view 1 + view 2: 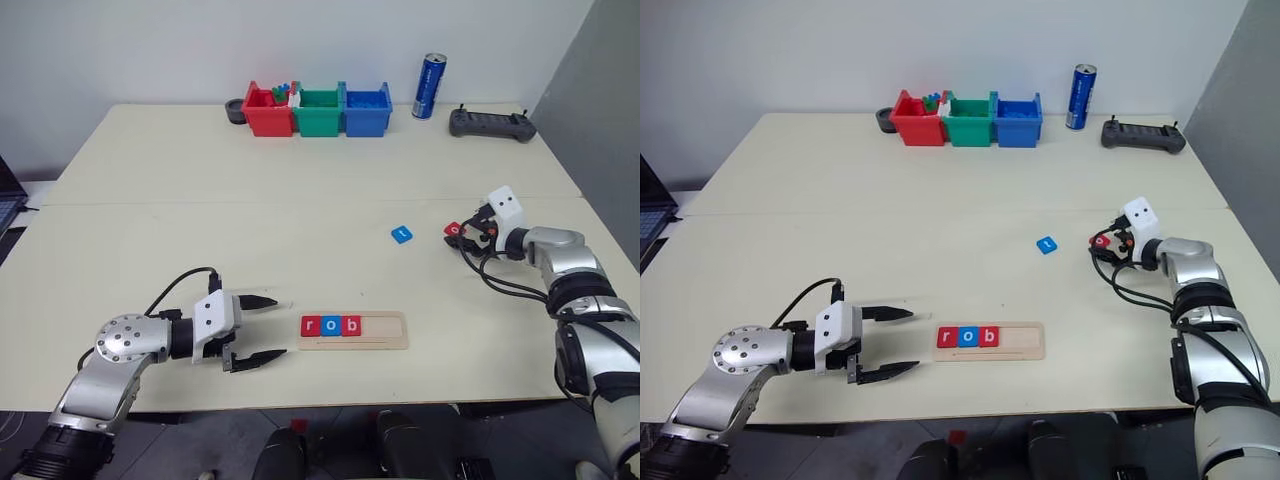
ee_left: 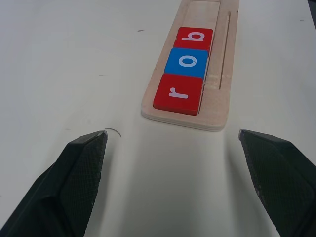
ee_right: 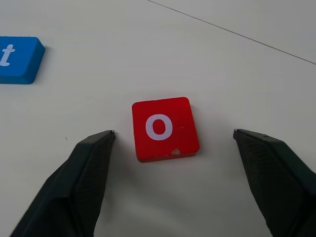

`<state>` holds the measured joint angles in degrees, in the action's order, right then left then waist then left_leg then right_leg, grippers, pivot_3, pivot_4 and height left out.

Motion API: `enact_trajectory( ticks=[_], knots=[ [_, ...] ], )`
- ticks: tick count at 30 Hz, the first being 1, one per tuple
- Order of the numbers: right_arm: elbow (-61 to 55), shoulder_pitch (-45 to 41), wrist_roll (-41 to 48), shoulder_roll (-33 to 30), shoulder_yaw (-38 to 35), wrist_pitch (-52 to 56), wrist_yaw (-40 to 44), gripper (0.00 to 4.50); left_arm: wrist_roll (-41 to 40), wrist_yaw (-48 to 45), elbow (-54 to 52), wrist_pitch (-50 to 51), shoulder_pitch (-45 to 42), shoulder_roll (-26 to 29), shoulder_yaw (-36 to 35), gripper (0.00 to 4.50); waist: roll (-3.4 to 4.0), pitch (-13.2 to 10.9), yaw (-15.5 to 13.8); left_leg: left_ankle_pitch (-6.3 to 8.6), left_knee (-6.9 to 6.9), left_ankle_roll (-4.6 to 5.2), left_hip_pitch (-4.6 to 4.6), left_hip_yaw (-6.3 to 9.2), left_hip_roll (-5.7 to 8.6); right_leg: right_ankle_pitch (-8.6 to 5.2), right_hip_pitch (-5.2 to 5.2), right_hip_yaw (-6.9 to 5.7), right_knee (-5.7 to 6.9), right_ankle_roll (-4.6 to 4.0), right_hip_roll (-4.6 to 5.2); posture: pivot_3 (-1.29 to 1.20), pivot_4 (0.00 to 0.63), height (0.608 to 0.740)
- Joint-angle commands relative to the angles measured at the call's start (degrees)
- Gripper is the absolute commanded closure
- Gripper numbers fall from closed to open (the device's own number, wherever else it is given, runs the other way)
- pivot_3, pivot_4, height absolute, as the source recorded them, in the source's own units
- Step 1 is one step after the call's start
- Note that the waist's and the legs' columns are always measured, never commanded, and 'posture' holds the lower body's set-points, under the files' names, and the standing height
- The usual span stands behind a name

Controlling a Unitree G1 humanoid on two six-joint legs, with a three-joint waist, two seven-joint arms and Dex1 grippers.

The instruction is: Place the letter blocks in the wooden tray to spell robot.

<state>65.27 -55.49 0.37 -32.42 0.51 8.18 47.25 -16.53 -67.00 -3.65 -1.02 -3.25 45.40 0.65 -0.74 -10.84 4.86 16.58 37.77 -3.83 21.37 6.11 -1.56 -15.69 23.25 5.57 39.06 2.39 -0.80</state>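
Fingers (image 3: 94,163) of the right gripper (image 3: 173,133) stood spread, straddling the red o block (image 3: 165,128), well right of the wooden tray (image 1: 385,342). We judged it light, rigid; grip opposite edges.

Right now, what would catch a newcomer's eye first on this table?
Near the front edge, the wooden tray already spells r, o, b in red and blue tiles. To its right, the right gripper hangs open over a red o block, with a blue t block lying loose nearby.

Tray tiles (image 2: 187,61) read "r", "o", "b"; loose red tile (image 3: 165,128) "o"; blue tile (image 3: 17,58) "t".
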Motion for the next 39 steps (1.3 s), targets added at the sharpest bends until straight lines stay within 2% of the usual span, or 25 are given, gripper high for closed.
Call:
enact_trajectory(
  ticks=[1, 5, 8, 12, 17, 21, 31, 39],
  knots=[
    [1.7, 0.2, -0.7, 0.6, -0.3, 0.6, -1.8, 1.68, 0.6, -0.9, 2.3, -2.8, -1.6, -0.2, -0.1, 0.00, -0.01, 0.0, 0.0, 0.00, 0.01, 0.00, -0.02, -0.01, 0.00, 0.00, -0.03, 0.01, 0.00, 0.00, 0.00, 0.00, 0.150, 0.740],
    [0.8, 1.0, -0.4, 0.8, -0.8, 1.4, -1.5, 3.03, 1.4, -2.0, 6.4, -6.4, -1.7, -1.0, 0.4, 0.00, -0.01, 0.0, 0.1, 0.00, 0.07, 0.00, -0.10, -0.04, 0.01, 0.00, -0.11, 0.04, 0.00, 0.00, 0.00, 0.00, 0.150, 0.740],
    [-2.2, 2.6, -0.6, 0.3, -0.4, 1.9, -0.9, 3.05, 1.3, -2.7, 8.1, -8.1, -1.7, -1.4, 0.2, 0.00, -0.01, 0.0, 0.1, 0.00, 0.07, 0.00, -0.12, -0.03, 0.00, 0.00, -0.12, 0.04, 0.01, 0.00, 0.00, 0.00, 0.150, 0.740],
    [-15.8, 9.0, 0.3, -1.1, -0.2, 5.5, 0.5, 3.05, 1.2, -3.2, 8.4, -9.2, -0.9, -1.4, 0.0, 0.00, 0.00, 0.0, -0.2, 0.00, 0.04, 0.00, -0.08, 0.01, 0.00, 0.00, -0.10, 0.01, 0.02, 0.00, 0.00, 0.00, 0.150, 0.740],
    [-48.2, 26.4, 3.7, -2.1, -2.9, 19.0, -2.9, 3.05, 0.7, -2.6, 6.6, -8.7, -0.1, -1.5, -0.2, 0.00, 0.04, 0.1, -0.6, 0.00, 0.00, 0.00, 0.10, 0.17, -0.02, 0.00, 0.00, -0.12, 0.01, 0.00, 0.01, 0.00, 0.150, 0.740],
    [-63.7, 35.6, 4.7, -1.6, -5.6, 26.2, -7.8, 3.05, 0.1, -2.4, 6.2, -8.2, -0.1, -2.1, 0.0, 0.00, 0.05, 0.1, -0.8, 0.01, 0.02, 0.00, 0.08, 0.15, 0.00, -0.01, -0.01, -0.11, 0.01, 0.01, 0.01, 0.00, 0.150, 0.740],
    [-90.9, 51.5, 10.6, 5.9, -11.0, 43.8, -18.4, 3.05, -1.2, -2.4, 6.9, -7.5, -1.8, -3.9, -0.2, 0.00, 0.05, 0.1, -1.6, 0.00, 0.07, 0.00, 0.07, 0.09, -0.02, -0.05, -0.01, -0.04, -0.03, 0.06, -0.04, 0.00, 0.150, 0.740],
    [-100.8, 60.3, 12.6, 10.5, -11.1, 49.7, -23.7, 3.05, -2.7, -3.1, 9.3, -7.7, -4.0, -5.7, -0.7, 0.00, -0.05, 0.1, -1.6, 0.00, 0.08, -0.01, 0.06, 0.08, -0.04, -0.13, -0.02, -0.04, -0.04, 0.20, -0.05, 0.00, 0.150, 0.740]
  ],
)
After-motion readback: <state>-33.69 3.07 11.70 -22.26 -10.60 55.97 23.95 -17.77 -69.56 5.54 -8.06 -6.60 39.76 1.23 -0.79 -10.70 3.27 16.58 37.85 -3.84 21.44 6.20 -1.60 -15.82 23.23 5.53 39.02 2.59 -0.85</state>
